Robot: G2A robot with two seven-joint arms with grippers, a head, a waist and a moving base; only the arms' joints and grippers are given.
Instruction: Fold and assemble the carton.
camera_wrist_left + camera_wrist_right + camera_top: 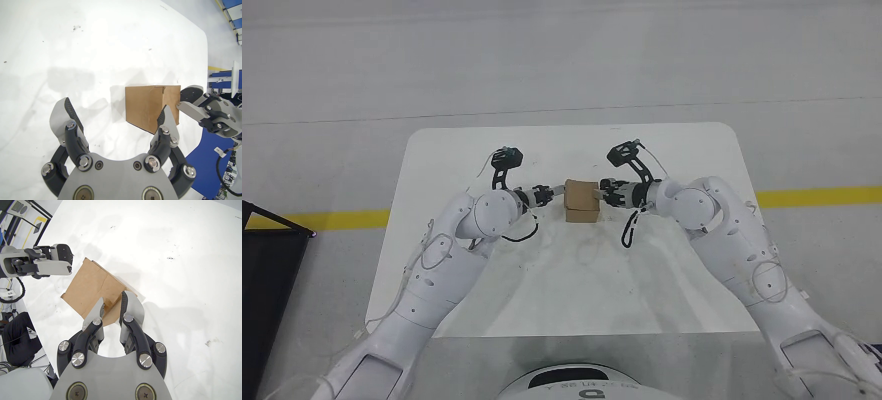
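The right gripper (113, 299) is part open at one wall of the carton (90, 285) (to steady it, I'd guess); the left gripper (116, 103) hovers spread wide beside the opposite wall.

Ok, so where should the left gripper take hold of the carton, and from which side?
Probably the free end of the carton, facing the left gripper. Come in level from the robot's left, open fingers straddling its two flat side walls. The right gripper is at the opposite end, so that side is taken.
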